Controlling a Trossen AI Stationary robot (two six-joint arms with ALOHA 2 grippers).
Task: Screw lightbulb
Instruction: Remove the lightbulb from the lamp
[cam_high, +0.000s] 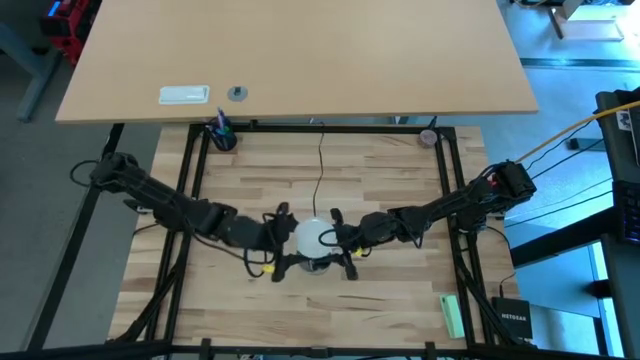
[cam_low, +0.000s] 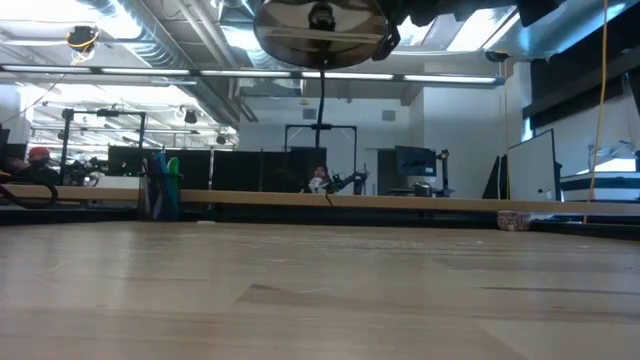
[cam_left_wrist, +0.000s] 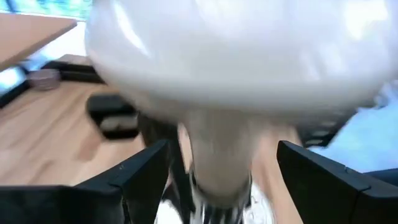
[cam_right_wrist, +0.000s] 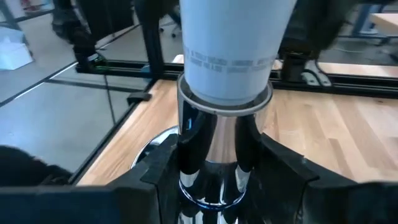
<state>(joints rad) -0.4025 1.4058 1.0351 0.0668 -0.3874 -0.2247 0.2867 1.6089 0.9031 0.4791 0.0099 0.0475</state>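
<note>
frosted lightbulb (cam_high: 311, 237) sits base-down in silver socket (cam_right_wrist: 214, 168), lifted off the bench (cam_high: 330, 180). right pincer (cam_right_wrist: 211, 177) clenched on socket to brace it; left pincer (cam_left_wrist: 217, 168) released astride the bulb's neck, likely regripping for another twist.

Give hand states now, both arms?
Left hand: open around the frosted white lightbulb.
Right hand: shut on the shiny silver metal socket.

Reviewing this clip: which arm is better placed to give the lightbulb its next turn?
Probably left: the left gripper is open astride the lightbulb neck, while the right gripper clamps the socket.
</note>
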